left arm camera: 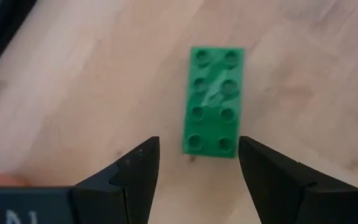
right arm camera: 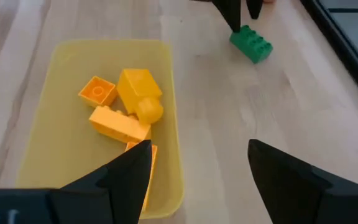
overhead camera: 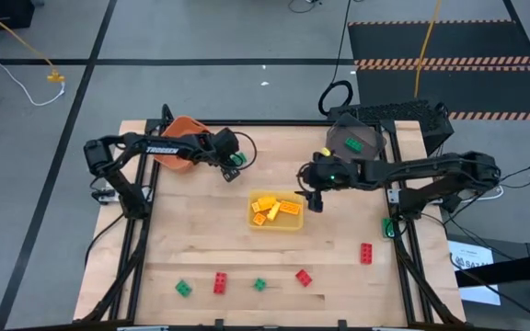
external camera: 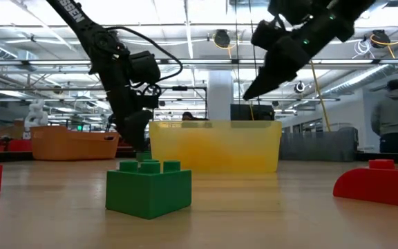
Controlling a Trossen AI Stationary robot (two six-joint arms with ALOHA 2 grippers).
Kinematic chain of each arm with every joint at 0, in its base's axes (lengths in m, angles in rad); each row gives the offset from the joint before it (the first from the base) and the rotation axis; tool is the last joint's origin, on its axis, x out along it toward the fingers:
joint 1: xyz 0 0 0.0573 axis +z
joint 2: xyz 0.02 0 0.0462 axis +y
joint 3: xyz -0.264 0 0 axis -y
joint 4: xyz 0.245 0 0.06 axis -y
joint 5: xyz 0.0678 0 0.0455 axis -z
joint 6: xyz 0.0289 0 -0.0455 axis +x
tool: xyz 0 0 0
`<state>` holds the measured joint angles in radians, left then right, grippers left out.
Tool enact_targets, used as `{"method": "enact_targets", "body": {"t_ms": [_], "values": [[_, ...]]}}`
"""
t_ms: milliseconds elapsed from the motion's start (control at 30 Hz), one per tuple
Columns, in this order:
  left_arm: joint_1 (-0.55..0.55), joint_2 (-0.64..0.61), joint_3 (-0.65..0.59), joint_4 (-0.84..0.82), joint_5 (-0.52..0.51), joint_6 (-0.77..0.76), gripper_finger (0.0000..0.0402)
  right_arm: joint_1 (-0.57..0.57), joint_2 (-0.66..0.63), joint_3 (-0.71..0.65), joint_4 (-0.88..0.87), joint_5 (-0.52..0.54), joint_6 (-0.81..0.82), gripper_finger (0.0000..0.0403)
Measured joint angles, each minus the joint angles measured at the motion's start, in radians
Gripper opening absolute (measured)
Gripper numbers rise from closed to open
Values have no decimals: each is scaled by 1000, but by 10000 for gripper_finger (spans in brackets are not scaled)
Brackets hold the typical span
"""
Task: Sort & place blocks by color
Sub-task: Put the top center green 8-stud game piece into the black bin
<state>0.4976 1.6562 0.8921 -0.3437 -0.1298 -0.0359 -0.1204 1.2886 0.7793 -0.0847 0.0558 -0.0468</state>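
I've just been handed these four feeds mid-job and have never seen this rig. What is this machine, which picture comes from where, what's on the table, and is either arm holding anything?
It is a robot with two dark arms at a wooden table, each ending in a two-finger gripper. The job is sorting toy blocks by color.

The high view looks straight down. The low view looks level across the tabletop. Each wrist view looks forward past that arm's own fingers.

On the table stand an orange bin, a yellow bin with yellow blocks in it, and a dark grey bin with a green block inside. Red and green blocks lie loose along the near edge and the right side.

The left gripper is open, just above a green block beside the orange bin. The right gripper is open over the yellow bin's edge. Neither holds anything.
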Motion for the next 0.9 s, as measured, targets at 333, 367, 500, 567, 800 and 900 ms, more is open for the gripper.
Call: {"method": "enact_targets", "body": {"t_ms": [333, 367, 500, 567, 800, 900], "values": [[19, 0, 0, 24, 35, 45, 219, 3, -71, -56, 20, 0, 63, 258], [20, 0, 0, 28, 53, 52, 219, 3, -72, -56, 35, -1, 67, 258], [19, 8, 0, 34, 89, 82, 219, 4, -72, -55, 77, -3, 92, 258], [25, 32, 0, 39, 91, 86, 222, 8, -72, -55, 89, -4, 92, 258], [47, 154, 36, 28, 97, 79, 250, 11, -72, -55, 126, -5, 99, 258], [40, 160, 54, 32, 89, 67, 247, 11, -72, -55, 125, -5, 97, 258]]}}
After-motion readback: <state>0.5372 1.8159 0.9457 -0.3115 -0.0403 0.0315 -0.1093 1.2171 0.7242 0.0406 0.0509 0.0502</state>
